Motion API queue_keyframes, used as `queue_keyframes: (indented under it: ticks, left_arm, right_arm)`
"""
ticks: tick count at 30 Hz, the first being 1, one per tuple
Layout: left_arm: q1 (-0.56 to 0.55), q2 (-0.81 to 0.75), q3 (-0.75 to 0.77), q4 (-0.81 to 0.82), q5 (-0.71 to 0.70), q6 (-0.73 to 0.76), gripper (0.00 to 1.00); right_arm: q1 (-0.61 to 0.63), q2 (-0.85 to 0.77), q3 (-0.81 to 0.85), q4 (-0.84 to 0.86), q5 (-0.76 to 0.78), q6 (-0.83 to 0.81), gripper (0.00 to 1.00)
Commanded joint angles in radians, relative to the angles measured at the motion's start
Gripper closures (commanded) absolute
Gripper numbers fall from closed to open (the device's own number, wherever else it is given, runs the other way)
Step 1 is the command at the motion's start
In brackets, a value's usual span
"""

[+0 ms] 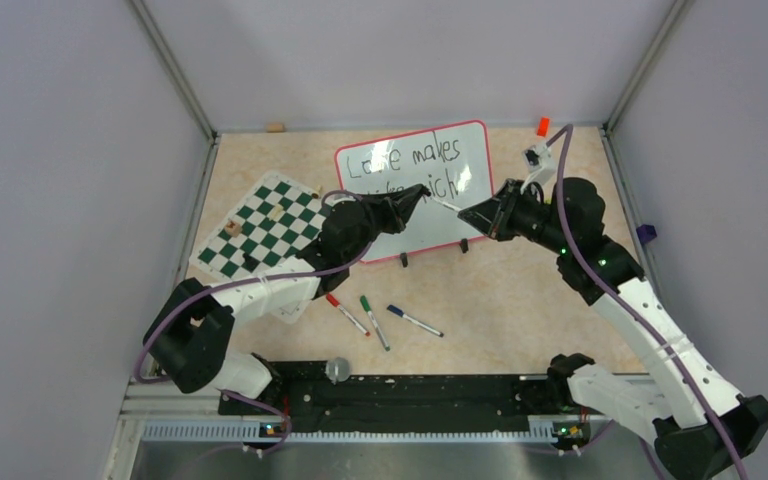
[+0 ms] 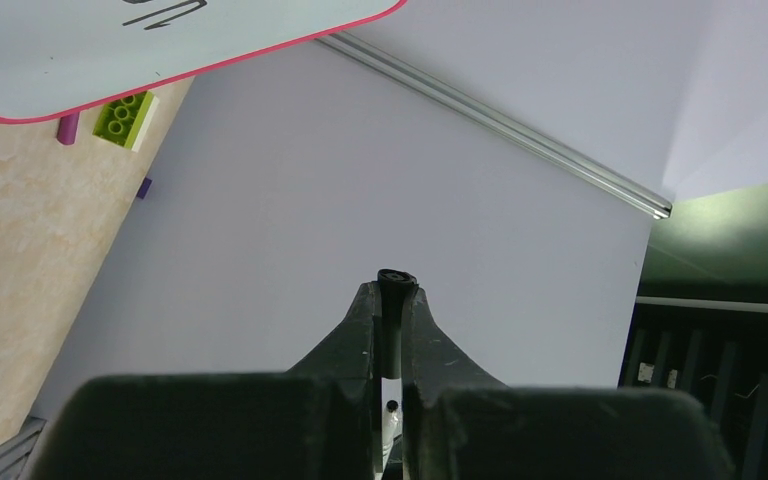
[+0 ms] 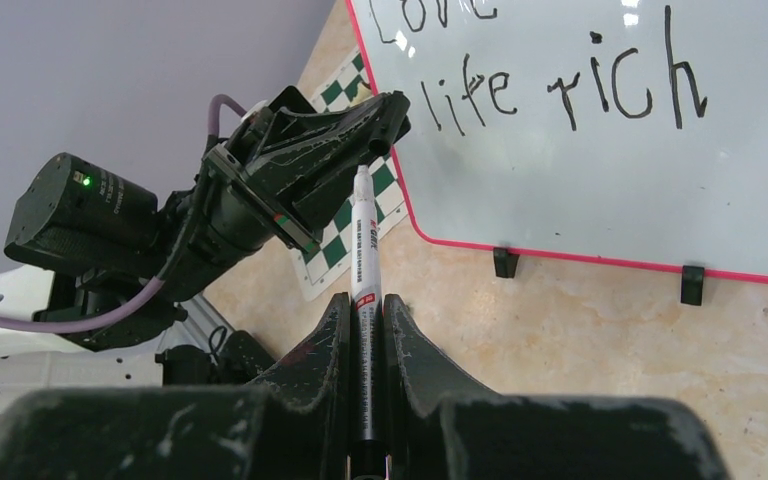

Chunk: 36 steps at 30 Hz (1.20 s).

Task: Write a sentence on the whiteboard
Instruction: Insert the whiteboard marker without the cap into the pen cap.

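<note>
a beige marbled tabletop (image 1: 520, 300) fills the floor between pale grey walls. the glossy white rectangular whiteboard with a thin red rounded frame (image 1: 430, 235) sits at the back middle of the table, with two small black feet (image 3: 505, 262) along its near edge. on it the sentence in black handwritten marker letters (image 1: 420, 158) runs in two lines, "love makes" above "life rich"; from above, the left arm covers part of the lower line. just left of the board lies a green-and-white checkered mat (image 1: 265, 228), set at an angle.

both arms reach in over the near part of the board and meet tip to tip. the right gripper (image 3: 365, 315) is clamped on the barrel of a white marker pen with printed lettering (image 3: 363, 240), which points toward the left gripper (image 1: 422, 190). the left gripper is closed tight on a small black round-ended cap (image 2: 393, 280), and the pen's far end sits right at those fingertips.

nearer the arm bases, three loose pens lie side by side on the table: one red-capped (image 1: 347, 313), one green-capped (image 1: 375, 322), one blue-capped (image 1: 415, 321). a small orange object (image 1: 542, 126) sits at the back right, and a lime green toy brick (image 2: 125, 115) lies just beyond the board's edge.
</note>
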Motion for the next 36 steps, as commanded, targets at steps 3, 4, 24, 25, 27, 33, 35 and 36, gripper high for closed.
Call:
queue_keyframes:
  ticks: [3,4,24,25,27,33,35,36]
  left_arm:
    - [0.005,0.000,0.005,0.061,0.002,-0.009,1.00]
    - [0.005,-0.001,0.004,0.061,0.002,-0.009,1.00]
    - [0.008,-0.013,-0.021,0.071,0.034,-0.017,1.00]
    - [0.009,-0.016,-0.022,0.071,0.035,-0.017,1.00]
    - [0.011,-0.016,-0.025,0.072,0.036,-0.019,1.00]
    - [0.012,-0.017,-0.028,0.081,0.036,-0.023,1.00]
    - [0.012,-0.016,-0.028,0.086,0.035,-0.026,1.00]
    - [0.012,-0.016,-0.028,0.089,0.035,-0.030,1.00]
  right_arm:
    - [-0.006,-0.016,0.010,0.008,0.000,-0.023,1.00]
    - [-0.005,-0.010,0.013,0.008,0.000,-0.024,1.00]
    - [-0.005,0.021,0.021,0.052,0.003,-0.020,1.00]
    - [-0.005,0.020,0.020,0.052,0.004,-0.019,1.00]
    - [-0.005,0.020,0.021,0.052,0.006,-0.019,1.00]
    - [-0.006,0.025,0.017,0.050,0.005,-0.017,1.00]
    - [-0.006,0.024,0.013,0.048,0.005,-0.016,1.00]
    - [-0.006,0.023,0.011,0.047,0.004,-0.016,1.00]
